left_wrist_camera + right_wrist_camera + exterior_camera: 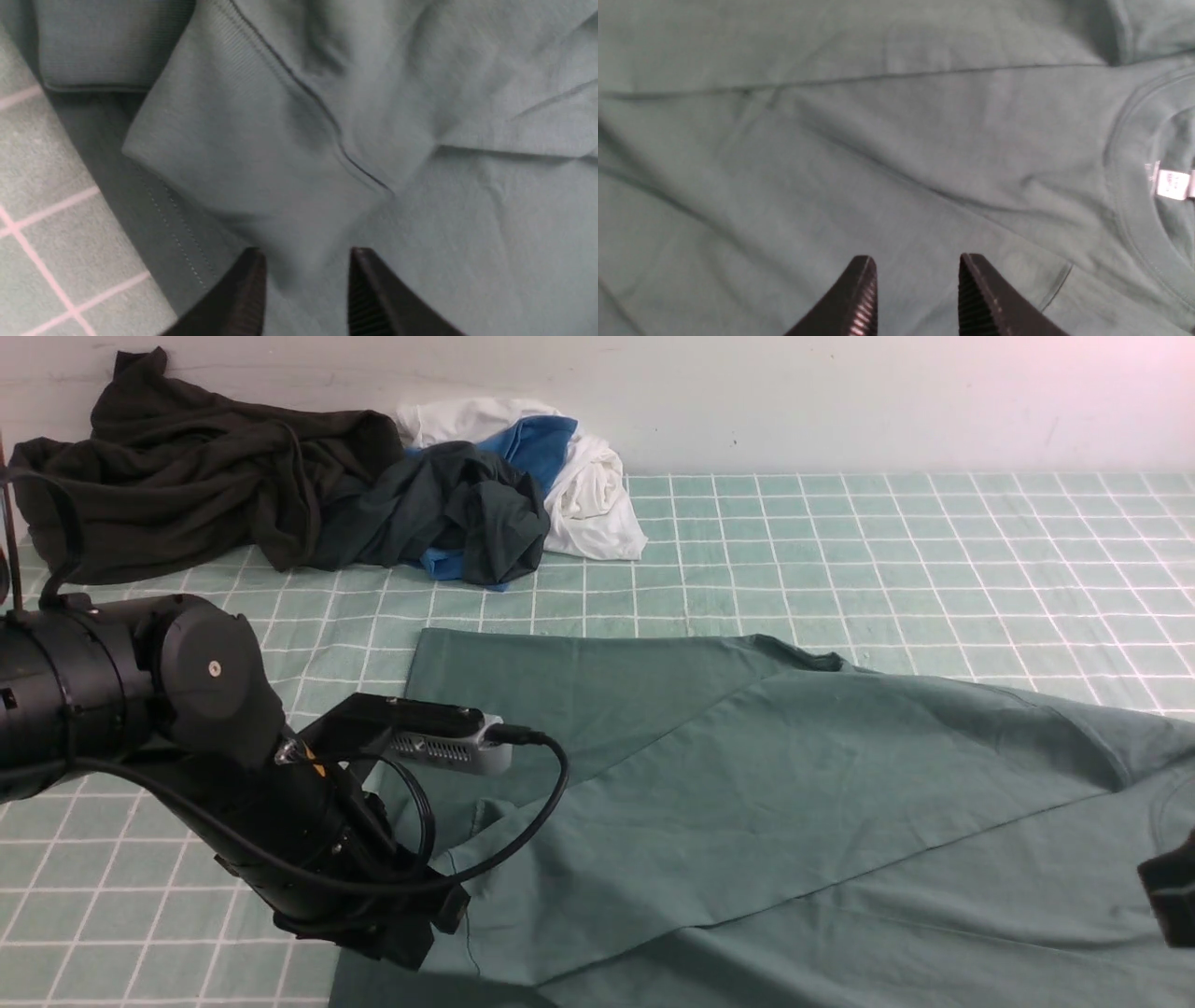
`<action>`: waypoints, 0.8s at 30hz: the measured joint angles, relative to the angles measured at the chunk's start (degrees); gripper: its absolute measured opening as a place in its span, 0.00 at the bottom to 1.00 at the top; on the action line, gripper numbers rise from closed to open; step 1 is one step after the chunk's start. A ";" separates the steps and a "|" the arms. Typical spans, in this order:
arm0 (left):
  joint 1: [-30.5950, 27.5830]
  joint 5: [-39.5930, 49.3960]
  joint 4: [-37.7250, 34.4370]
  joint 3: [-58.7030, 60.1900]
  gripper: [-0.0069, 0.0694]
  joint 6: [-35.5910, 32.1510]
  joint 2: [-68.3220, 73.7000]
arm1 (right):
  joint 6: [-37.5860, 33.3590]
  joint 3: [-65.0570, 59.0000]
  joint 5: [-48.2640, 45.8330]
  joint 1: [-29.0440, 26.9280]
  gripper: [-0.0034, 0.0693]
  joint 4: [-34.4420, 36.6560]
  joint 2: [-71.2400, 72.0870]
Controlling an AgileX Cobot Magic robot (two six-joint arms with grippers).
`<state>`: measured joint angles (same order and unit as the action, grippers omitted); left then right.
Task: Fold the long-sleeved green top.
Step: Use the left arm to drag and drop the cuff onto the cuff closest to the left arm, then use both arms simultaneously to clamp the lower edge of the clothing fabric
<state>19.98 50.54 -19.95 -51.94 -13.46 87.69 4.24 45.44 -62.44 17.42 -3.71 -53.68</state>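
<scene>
The dull green long-sleeved top (794,784) is soft, matt knit cloth, finely ribbed at its cuff (224,154), with a small white woven label (1169,184) at the neck. The pale green table cover with white grid lines (887,541) looks napped, perhaps felt, though the close view is blurred. The left gripper (306,254) and right gripper (917,261) have black fingers (859,303), faintly shiny, with ridged inner faces. The black left arm housing (205,663) is smooth and satin.
</scene>
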 joint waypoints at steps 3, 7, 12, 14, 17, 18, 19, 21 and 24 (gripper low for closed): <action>0.00 0.12 0.00 0.00 0.56 -2.05 -0.08 | -0.88 0.29 -4.00 1.64 0.38 0.00 0.00; 1.71 5.97 0.66 -0.07 0.73 -7.93 -0.19 | -3.02 1.97 -8.31 4.14 0.38 2.25 0.18; 13.01 11.13 4.35 0.11 0.75 -17.19 -0.27 | -6.71 2.29 -8.80 4.86 0.38 7.19 2.23; 19.43 11.07 7.17 1.35 0.75 -19.05 -0.32 | -7.55 2.33 -8.97 4.86 0.38 7.91 2.78; 25.87 10.59 10.91 4.90 0.75 -19.46 -0.32 | -8.03 2.33 -9.03 4.86 0.38 8.03 2.91; 27.46 10.01 12.09 6.54 0.75 -19.33 -0.32 | -8.09 2.33 -9.03 4.86 0.38 8.06 2.91; 28.44 9.20 13.13 8.27 0.75 -19.22 -0.32 | -8.09 2.33 -9.03 4.86 0.38 8.06 2.93; 29.88 6.20 14.53 11.14 0.75 -19.09 -0.32 | -8.09 2.33 -9.03 4.86 0.38 8.09 2.93; 30.36 1.12 15.33 14.19 0.75 -18.98 -0.32 | -8.15 2.33 -9.03 4.86 0.38 8.09 2.93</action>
<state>50.34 51.66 -4.62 -37.75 -32.44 87.38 -3.91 47.77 -71.47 22.28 4.38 -50.75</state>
